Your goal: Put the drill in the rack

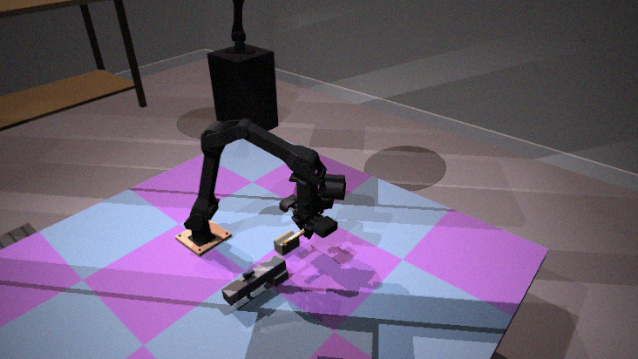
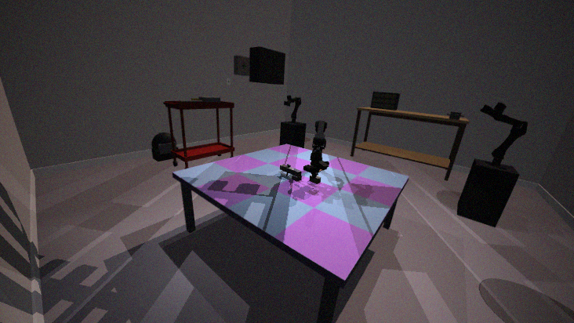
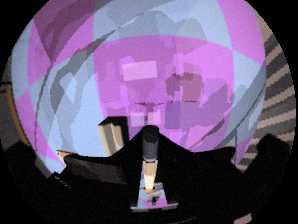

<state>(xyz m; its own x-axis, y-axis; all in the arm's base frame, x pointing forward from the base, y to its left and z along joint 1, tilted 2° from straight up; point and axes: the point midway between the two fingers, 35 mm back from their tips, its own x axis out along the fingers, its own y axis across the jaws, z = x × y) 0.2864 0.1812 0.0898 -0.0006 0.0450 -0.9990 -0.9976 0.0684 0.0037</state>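
The tabletop (image 1: 120, 249) (image 2: 321, 241) has a matte surface, with big squares of pale blue and pink-violet, and many shadows are lying across it. The claw (image 1: 307, 231) (image 2: 315, 172) (image 3: 148, 132) is dark and angular; its fingers are narrow together and they hold the drill (image 1: 293, 237) (image 3: 149, 181). This drill is a thin, straight rod of golden colour, and some fine ribs seem to show on it. In the top view, its long axis runs diagonally, from the claw to the lower left, and its free end is over the small rack (image 1: 286, 247) (image 2: 314, 179). If it touches the rack, I cannot tell. The rack is a boxy, cream-grey block with a groove along its top, and it stands near the claw. Just beside it is a long grey block (image 1: 254, 280) (image 2: 289, 172) with straight edges and a little dark key (image 1: 248, 274) on top. The long axis of this block goes roughly in the same direction as the drill, and the drill is outside of it.
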